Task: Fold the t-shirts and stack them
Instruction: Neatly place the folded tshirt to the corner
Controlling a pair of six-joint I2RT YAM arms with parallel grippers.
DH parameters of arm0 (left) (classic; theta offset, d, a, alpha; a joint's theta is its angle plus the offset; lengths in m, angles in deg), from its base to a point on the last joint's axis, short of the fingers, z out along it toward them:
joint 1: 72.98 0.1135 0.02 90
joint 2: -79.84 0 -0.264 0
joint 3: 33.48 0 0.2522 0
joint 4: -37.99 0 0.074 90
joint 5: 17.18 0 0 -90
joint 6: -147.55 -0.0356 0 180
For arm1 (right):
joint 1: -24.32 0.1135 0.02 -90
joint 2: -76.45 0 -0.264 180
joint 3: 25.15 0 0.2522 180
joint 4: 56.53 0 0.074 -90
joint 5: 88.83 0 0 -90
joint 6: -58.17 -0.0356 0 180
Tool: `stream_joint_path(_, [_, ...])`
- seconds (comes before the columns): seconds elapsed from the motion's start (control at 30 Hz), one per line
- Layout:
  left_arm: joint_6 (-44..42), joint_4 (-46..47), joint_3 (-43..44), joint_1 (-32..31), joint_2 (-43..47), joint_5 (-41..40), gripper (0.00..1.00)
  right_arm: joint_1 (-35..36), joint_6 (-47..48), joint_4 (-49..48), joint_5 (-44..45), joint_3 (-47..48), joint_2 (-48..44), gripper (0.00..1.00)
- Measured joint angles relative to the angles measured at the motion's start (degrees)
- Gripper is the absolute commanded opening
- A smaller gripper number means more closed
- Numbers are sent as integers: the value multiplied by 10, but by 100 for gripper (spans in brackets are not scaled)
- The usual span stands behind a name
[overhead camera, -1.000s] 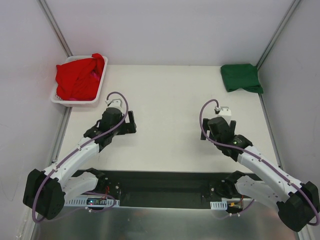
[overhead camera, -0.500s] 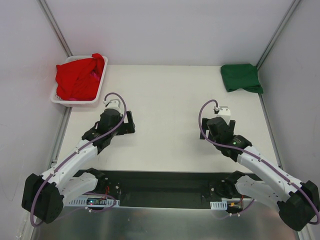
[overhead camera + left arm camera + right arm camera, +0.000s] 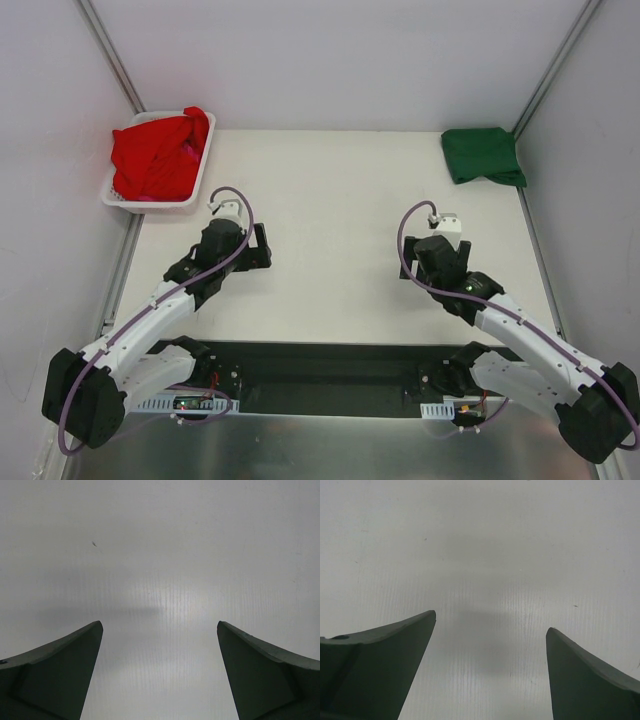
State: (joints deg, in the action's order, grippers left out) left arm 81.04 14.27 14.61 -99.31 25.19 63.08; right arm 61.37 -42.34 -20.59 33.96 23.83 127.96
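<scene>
White, faintly ribbed board makes up the table (image 3: 340, 190), the biggest thing here, and it fills both wrist views behind the jaws.

The red t-shirts (image 3: 150, 158) come next: a crumpled heap (how many are in the bundle cannot be told) lying in a white slotted basket (image 3: 122, 199). The basket sits at the table's far left corner, ahead of and to the left of the left jaws, well apart from them. One red fold hangs over the basket's far right rim.

The green t-shirt (image 3: 482, 155) is a smaller, flatter, folded-looking patch on the table's far right corner. It lies ahead of and to the right of the right jaws, also well apart.

The left gripper (image 3: 262, 246) hangs over the left half of the table with its jaws spread wide. In its wrist view the left gripper (image 3: 160, 627) shows two dark fingers (image 3: 65, 665) at the lower corners, with only table surface between them.

The right gripper (image 3: 410, 262) hangs over the right half, its jaws likewise wide apart and holding nothing. Its own view of the right gripper (image 3: 490, 622) shows dark fingers (image 3: 380, 655) framing the board, and a soft shadow lies just ahead of the gap.
</scene>
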Motion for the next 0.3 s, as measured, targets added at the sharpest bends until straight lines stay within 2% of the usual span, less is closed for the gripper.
stream_joint_path(0.3, [0,0,-1,0,0,0,99,1,0,-1,0,-9,-7,96])
